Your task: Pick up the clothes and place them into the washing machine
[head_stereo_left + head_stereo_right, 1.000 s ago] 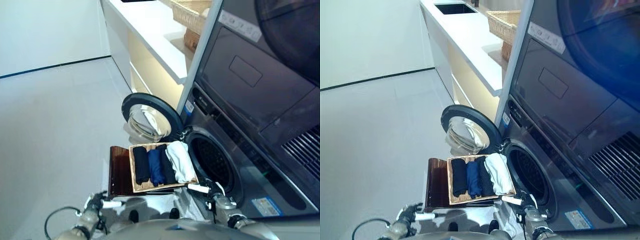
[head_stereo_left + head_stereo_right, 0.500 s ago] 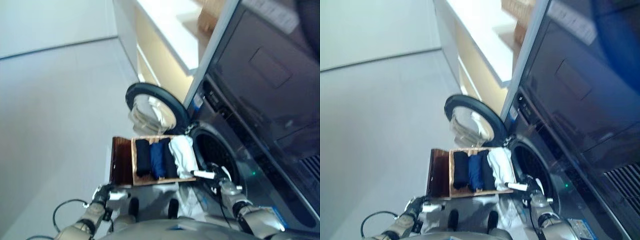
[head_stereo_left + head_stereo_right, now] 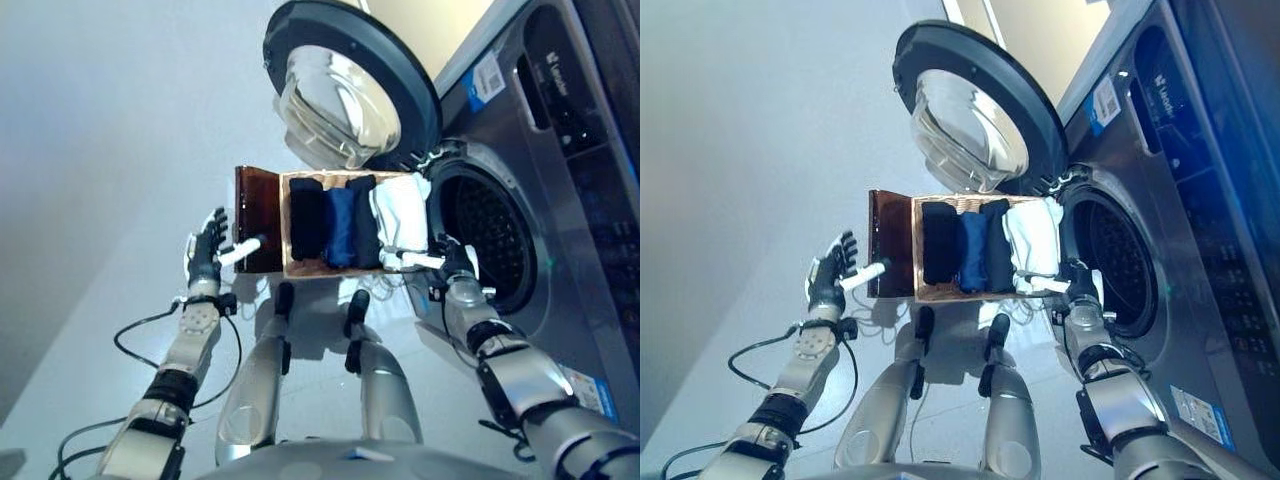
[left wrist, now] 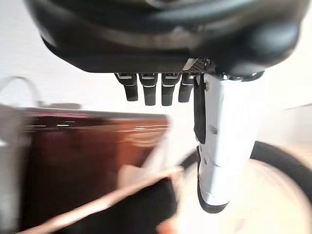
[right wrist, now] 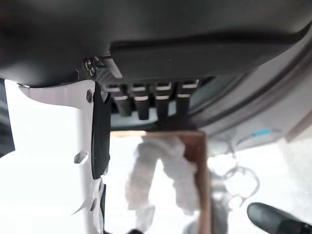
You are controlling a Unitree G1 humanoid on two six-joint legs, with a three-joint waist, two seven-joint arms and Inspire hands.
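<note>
Both hands hang empty with fingers spread and straight. Seen from the head, the left hand [image 3: 207, 252] sits at nine o'clock from the wicker basket [image 3: 288, 225], apart from it, its white-covered thumb pointing toward the dark brown stand [image 3: 257, 215] under the basket's left side. The right hand [image 3: 455, 262] sits at about four o'clock from the basket, just beside its right end, thumb aimed at the white garment [image 3: 397, 212].

The clothes lie rolled side by side in the basket: a black roll [image 3: 308, 228], a blue roll [image 3: 340, 226], another dark roll [image 3: 365, 232], then the white one at the three o'clock end, spilling over the rim.

The head views show the washing machine [image 3: 560, 230], its drum opening [image 3: 482, 240] at three o'clock of the basket, and the round door [image 3: 345, 85] swung wide at twelve o'clock. The left wrist view adds the brown stand close past the fingers [image 4: 152, 91]; the right wrist view shows the white garment [image 5: 158, 173] and the basket's edge past its own fingers [image 5: 147, 102].

Bare floor [image 3: 100, 150] spreads from nine to eleven o'clock; the right hand has only a narrow gap between basket and drum opening.
</note>
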